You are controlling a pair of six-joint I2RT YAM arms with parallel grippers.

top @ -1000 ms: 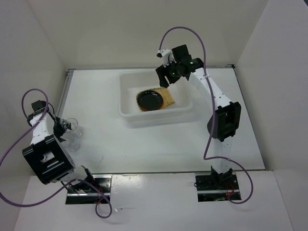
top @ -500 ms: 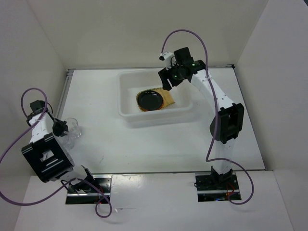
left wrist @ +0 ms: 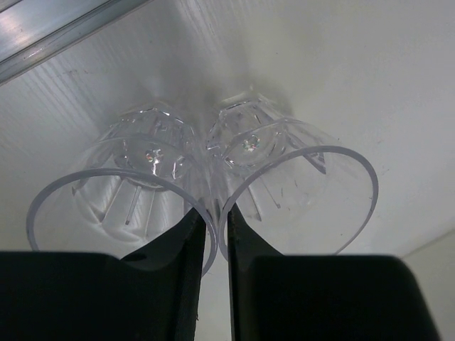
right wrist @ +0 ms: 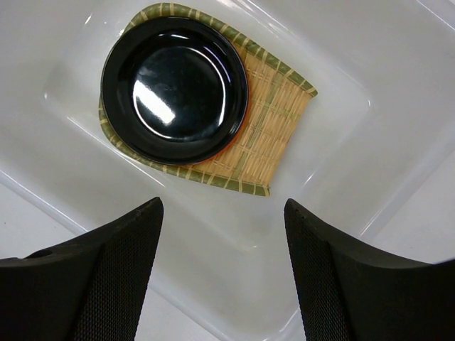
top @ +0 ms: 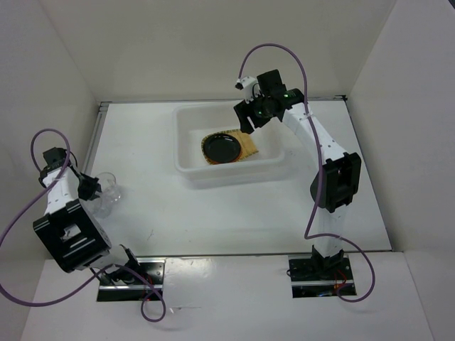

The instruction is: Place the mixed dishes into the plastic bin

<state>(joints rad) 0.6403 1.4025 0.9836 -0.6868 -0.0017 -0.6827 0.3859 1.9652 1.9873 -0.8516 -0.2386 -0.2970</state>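
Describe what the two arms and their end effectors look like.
The left arm and right arm have white links and blocky black joint housings, each trailed by a looping purple cable. The left end effector and right end effector have black fingers; the right one's show a fine mesh texture.

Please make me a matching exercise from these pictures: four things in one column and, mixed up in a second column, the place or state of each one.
Things
1. black plate
2. woven tray
3. glass cup
4. right gripper

Places or states
A. open, above the bin
B. clear, outside the bin
C. glossy, lying on top of the tray
D. tan, in the bin, under the plate

Pairs: 1-C; 2-D; 3-B; 4-A
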